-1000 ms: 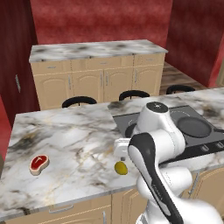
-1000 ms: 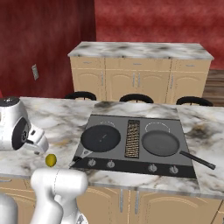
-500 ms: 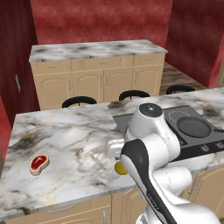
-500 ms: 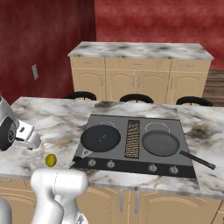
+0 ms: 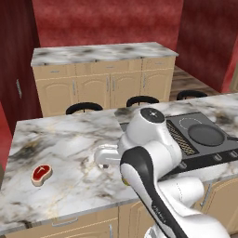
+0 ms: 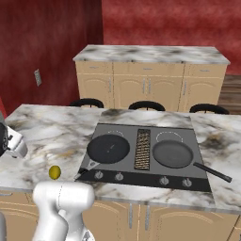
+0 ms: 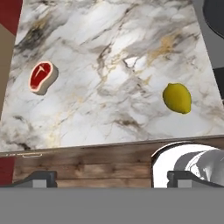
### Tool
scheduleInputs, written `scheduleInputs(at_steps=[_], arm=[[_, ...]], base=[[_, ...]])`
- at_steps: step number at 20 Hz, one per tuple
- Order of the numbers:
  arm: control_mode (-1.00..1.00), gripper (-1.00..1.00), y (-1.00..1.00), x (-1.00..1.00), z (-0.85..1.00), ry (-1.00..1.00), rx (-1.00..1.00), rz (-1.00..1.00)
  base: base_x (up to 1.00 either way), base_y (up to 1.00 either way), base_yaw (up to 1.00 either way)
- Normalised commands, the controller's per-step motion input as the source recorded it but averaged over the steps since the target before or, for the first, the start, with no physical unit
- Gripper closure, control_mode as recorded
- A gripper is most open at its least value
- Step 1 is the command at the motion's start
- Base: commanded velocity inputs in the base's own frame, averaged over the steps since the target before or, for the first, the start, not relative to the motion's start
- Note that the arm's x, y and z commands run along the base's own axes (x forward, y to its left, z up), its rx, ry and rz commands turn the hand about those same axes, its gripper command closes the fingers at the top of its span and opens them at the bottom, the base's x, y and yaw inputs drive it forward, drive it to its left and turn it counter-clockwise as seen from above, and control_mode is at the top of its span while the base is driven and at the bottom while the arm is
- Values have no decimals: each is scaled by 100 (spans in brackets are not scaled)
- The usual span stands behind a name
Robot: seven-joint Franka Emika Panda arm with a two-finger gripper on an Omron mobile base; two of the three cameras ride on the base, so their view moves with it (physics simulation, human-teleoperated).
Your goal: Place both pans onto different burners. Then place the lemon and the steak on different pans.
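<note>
Pans (image 6: 108, 148) (image 6: 172, 154) sit on separate burners; arm has swung left, fingers (image 7: 111, 179) wide and empty above lemon (image 7: 177, 98) and steak (image 7: 42, 77) on bench (image 7: 109, 65).

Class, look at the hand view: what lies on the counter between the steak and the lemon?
Nothing: in the hand view, bare marble counter runs between the steak and the lemon.

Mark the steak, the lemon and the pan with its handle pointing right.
steak (image 7: 41, 77), hand view, middle of the red meat
lemon (image 7: 177, 98), hand view, centre of the fruit
right pan (image 6: 172, 154), right base view, middle of its base
</note>
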Motion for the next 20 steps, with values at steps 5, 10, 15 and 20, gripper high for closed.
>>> scheduleInputs(at_steps=[5,10,15,20], arm=[[-100,-100,83,-4,0,0,-1,0],[-100,-100,68,0,0,0,8,0],[-100,-100,61,-10,0,-2,1,0],[-100,-100,35,-7,0,-7,1,0]], base=[[0,0,0],[0,0,0],[0,0,0],[0,0,0]])
